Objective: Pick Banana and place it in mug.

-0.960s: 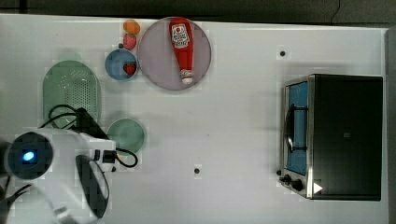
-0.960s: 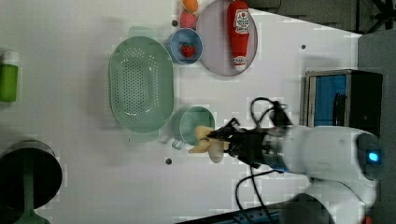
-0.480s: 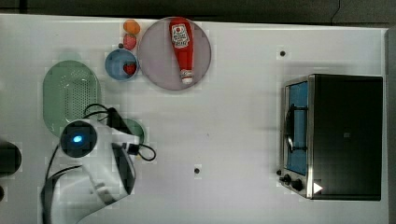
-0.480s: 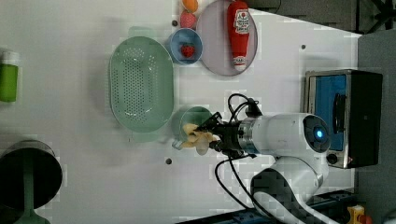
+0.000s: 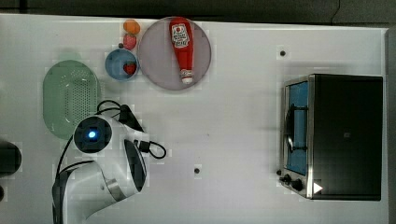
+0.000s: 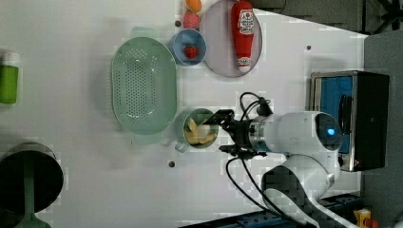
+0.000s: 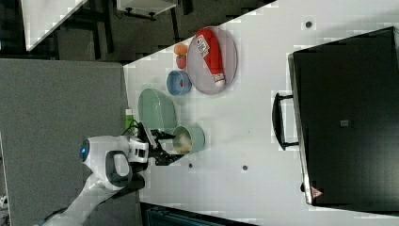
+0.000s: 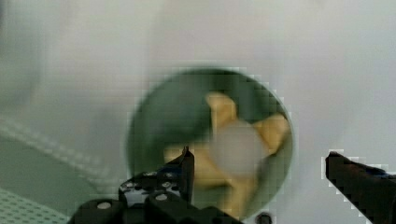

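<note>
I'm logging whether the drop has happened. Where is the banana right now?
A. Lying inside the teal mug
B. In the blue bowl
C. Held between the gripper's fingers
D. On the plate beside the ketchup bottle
A: the banana lies inside the mug, and the gripper above it stands open with nothing between its fingers.

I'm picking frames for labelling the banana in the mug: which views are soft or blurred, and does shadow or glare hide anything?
Wrist view: the mug and banana are blurred, the gripper fingers sharper. Left view: blocky, but the banana reads clearly inside the mug. Right view: dark surroundings, the mug small. Top view: the arm covers the mug. No glare hides anything.
</note>
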`<state>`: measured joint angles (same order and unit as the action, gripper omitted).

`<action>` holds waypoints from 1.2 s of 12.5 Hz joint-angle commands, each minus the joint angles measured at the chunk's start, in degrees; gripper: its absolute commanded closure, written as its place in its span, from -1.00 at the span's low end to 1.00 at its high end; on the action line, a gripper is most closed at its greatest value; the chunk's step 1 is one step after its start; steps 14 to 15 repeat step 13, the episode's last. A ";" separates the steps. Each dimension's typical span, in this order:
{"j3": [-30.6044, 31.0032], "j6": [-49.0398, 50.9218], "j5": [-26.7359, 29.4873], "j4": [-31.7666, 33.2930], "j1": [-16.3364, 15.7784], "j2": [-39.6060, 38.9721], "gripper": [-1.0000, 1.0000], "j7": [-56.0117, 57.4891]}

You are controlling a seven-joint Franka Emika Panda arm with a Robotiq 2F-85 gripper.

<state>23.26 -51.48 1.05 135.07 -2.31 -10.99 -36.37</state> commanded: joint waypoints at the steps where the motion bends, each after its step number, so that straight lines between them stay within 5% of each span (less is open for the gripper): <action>1: -0.15 5.21 1.01 -2.90 0.01 10.32 -1.00 -1.88; 9: -16.91 36.34 0.92 -18.32 1.11 23.60 -1.00 15.17; 13: -26.48 43.05 0.22 -25.61 1.36 23.67 -1.00 23.80; 15: -26.48 43.05 0.22 -25.61 1.36 23.67 -1.00 23.80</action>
